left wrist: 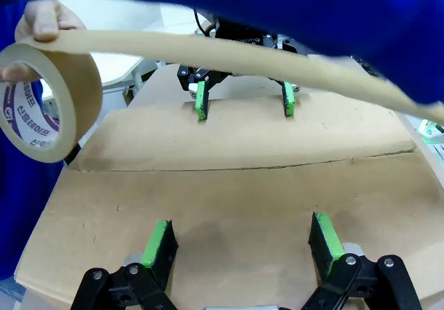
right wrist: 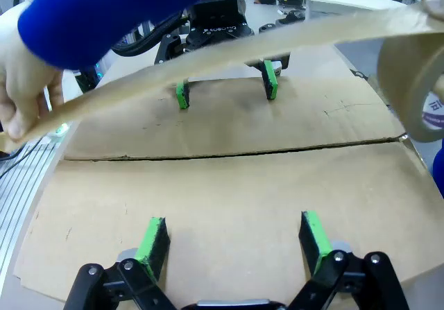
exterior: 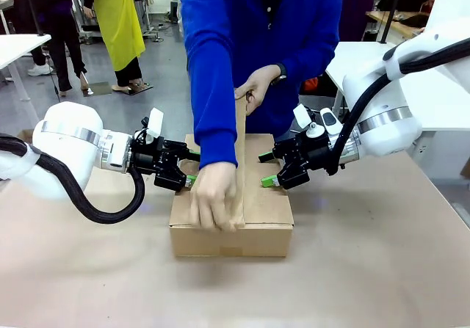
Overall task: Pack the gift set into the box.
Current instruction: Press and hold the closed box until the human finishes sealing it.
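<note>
Front: I saw the box (exterior: 250, 218) mid-table, flaps down, left gripper (exterior: 188, 180) and right gripper (exterior: 269, 181) spread, pads on its top from either side; person's hands held tape strip (exterior: 240, 159) stretched above the seam. Left wrist: fingers (left wrist: 158, 244) wide, flat on cardboard; tape roll (left wrist: 48, 102) partly cut off. Right wrist: same, fingers (right wrist: 316, 237) apart, gift set hidden inside.

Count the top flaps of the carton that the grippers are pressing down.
2. The left gripper presses one closed flap of the box; the right gripper presses the other flap. Flaps underneath may be hidden.
</note>
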`<state>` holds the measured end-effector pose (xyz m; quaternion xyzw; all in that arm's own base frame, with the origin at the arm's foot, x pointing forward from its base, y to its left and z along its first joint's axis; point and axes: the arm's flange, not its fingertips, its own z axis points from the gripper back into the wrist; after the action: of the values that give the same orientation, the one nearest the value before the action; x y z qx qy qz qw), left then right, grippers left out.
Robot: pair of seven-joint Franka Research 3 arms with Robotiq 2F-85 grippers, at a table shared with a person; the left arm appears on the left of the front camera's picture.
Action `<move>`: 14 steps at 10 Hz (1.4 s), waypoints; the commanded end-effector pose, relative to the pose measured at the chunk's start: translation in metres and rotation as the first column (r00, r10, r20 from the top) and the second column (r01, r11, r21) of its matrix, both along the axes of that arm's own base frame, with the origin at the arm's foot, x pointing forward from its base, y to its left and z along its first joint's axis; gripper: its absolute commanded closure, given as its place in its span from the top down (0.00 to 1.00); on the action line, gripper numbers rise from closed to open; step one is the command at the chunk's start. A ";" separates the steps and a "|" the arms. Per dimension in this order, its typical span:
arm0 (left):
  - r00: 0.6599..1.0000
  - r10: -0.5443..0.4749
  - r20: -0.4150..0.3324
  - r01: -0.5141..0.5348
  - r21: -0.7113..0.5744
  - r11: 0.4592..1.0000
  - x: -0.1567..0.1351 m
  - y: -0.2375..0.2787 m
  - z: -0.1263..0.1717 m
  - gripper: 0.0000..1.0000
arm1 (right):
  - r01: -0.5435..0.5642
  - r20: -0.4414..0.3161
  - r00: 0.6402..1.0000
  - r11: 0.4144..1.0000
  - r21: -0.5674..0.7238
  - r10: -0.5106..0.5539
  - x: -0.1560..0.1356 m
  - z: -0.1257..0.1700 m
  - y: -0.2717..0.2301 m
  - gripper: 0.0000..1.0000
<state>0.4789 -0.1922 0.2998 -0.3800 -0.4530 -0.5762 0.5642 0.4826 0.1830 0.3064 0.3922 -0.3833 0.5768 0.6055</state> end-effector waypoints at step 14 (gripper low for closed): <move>1.000 -0.004 0.010 0.004 0.001 1.000 -0.001 0.001 -0.001 1.00 | 0.003 0.007 1.000 1.000 -0.006 -0.003 0.000 -0.002 -0.001 1.00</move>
<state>0.4790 -0.1922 0.3000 -0.3799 -0.4531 -0.5763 0.5642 0.4826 0.1830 0.3064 0.3922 -0.3833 0.5768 0.6055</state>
